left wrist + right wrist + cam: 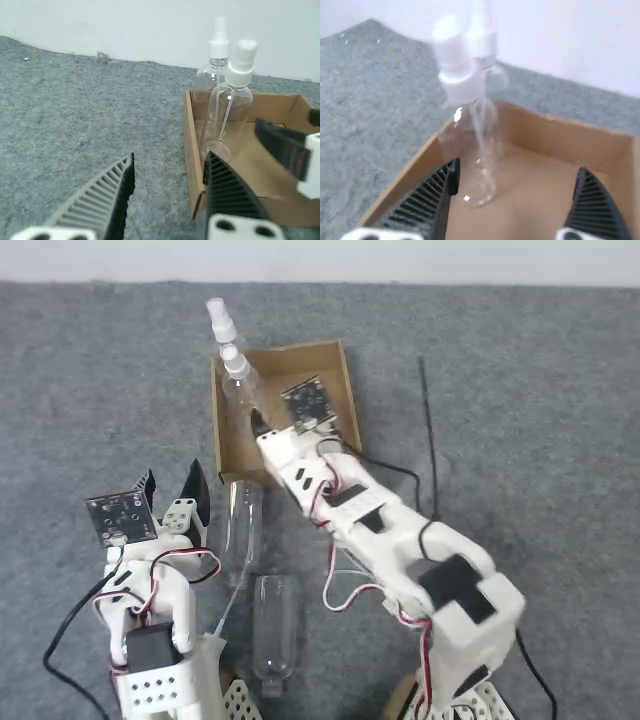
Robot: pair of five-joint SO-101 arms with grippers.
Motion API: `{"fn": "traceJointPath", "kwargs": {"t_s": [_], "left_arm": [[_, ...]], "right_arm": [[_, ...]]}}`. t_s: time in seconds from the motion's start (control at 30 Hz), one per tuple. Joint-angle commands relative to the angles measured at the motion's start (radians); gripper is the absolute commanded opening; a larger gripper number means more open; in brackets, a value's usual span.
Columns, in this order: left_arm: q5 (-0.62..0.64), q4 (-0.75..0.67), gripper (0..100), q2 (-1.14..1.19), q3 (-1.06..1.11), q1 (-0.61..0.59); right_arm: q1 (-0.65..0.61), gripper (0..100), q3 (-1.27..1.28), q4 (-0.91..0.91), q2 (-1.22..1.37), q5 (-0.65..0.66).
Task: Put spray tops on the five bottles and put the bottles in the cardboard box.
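Two capped bottles [230, 105] stand upright in the far-left corner of the cardboard box [300, 362]. Your right arm is stretched forward over the box. The right tool [515, 180] is spread wide, gripping nothing, just beside those bottles. Your left arm sits folded near its base, and the left tool [172, 490] is partly open and empty above the worktop [90, 390]. Beside it, two topless bottles [243, 530] lie flat.

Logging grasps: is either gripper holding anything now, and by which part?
Nothing is held: the black-fingered left gripper and right gripper both stand open and empty.
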Motion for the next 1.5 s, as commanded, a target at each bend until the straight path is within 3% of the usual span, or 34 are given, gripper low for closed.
{"fn": "traceJointPath", "kwargs": {"t_s": [0.0,0.43,1.03,1.27,1.47], "left_arm": [[-0.005,-0.032,21,-0.020,-0.008,-0.003],[-0.006,-0.032,21,-0.020,-0.008,-0.003],[-0.008,-0.035,21,-0.020,-0.008,-0.003],[-0.008,-0.037,21,-0.021,-0.002,-0.003],[-0.008,-0.037,21,-0.021,-0.001,-0.003]], "right_arm": [[0.036,30.0,0.032,0.027,-0.183,0.000],[0.036,30.0,0.038,0.410,-0.417,-0.002],[-0.013,29.9,0.038,0.705,-0.668,-0.002],[-0.007,29.9,0.038,0.733,-0.702,0.000],[0.013,29.9,-0.003,0.931,-0.704,0.084]]}}
